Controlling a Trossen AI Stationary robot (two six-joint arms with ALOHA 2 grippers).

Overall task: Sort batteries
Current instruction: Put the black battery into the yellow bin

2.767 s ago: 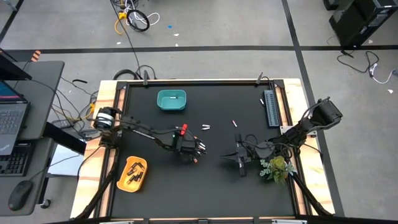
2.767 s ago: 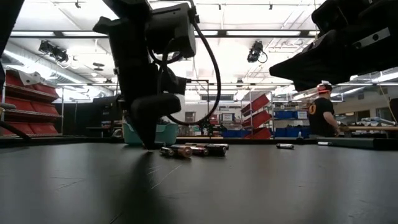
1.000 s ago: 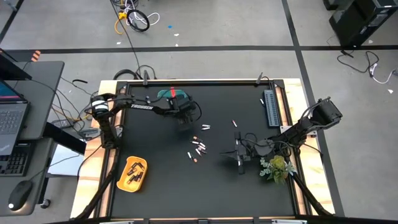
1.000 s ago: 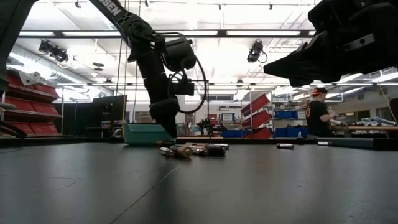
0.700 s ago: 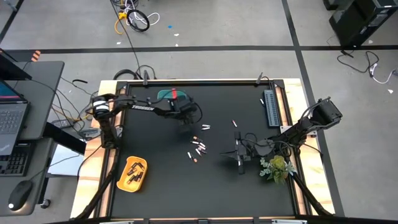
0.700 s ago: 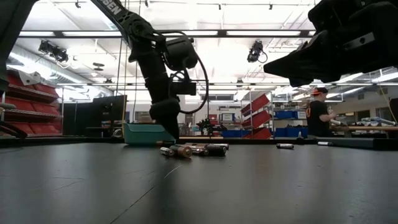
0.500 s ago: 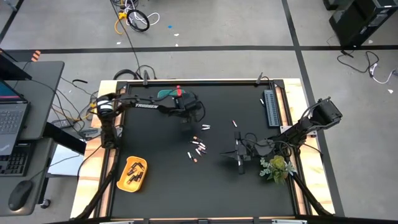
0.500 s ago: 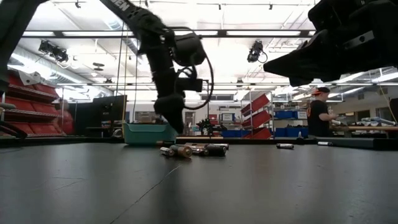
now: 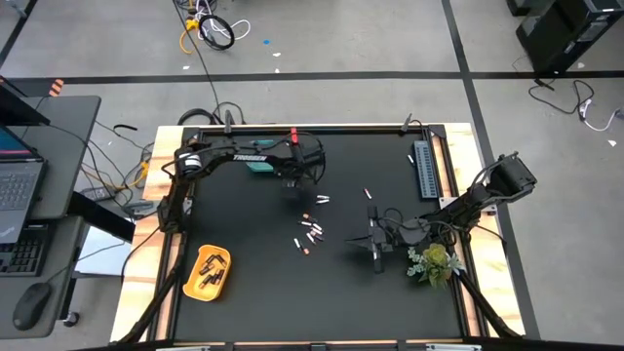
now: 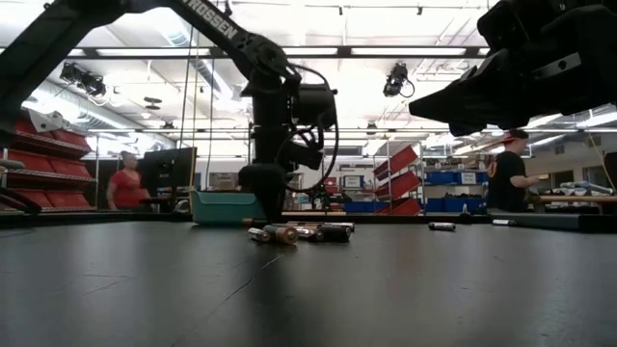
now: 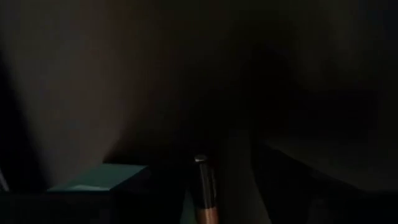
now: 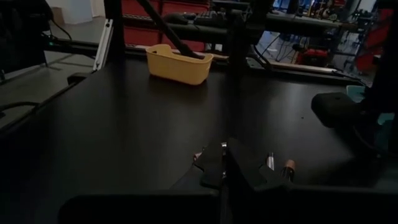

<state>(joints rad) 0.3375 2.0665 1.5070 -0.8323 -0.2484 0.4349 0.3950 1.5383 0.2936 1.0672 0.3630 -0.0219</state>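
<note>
Several loose batteries (image 9: 310, 234) lie in a cluster at mid-table, seen in the low view as batteries (image 10: 299, 232) lying on their sides. Two more lie apart (image 9: 322, 200) (image 9: 368, 193). My left gripper (image 9: 293, 179) points down just right of the teal bin (image 9: 255, 166), shut on a battery (image 11: 203, 186). In the low view my left gripper (image 10: 262, 204) stands beside the teal bin (image 10: 222, 207). My right gripper (image 9: 375, 252) waits low over the table right of the cluster, and my right gripper (image 12: 225, 163) has its fingers shut. My left gripper holds one battery between its two fingers, coming from above and pointing down. The battery's free end (image 11: 200, 163) sticks out past the fingers, lengthwise along them. Darkness hides the place of contact. The battery is lifted clear of the table.
A yellow bin (image 9: 210, 271) holding dark batteries sits near the near-left corner. A grey ribbed strip (image 9: 424, 168) lies along the right edge and a small plant (image 9: 435, 261) sits near my right arm. People show in the room behind the table.
My left arm has swung toward the table's right and far edge, with its wrist turning. The gripper has stayed down beside the teal bin's right end, still shut on the battery. The loose batteries and my right arm have not moved.
</note>
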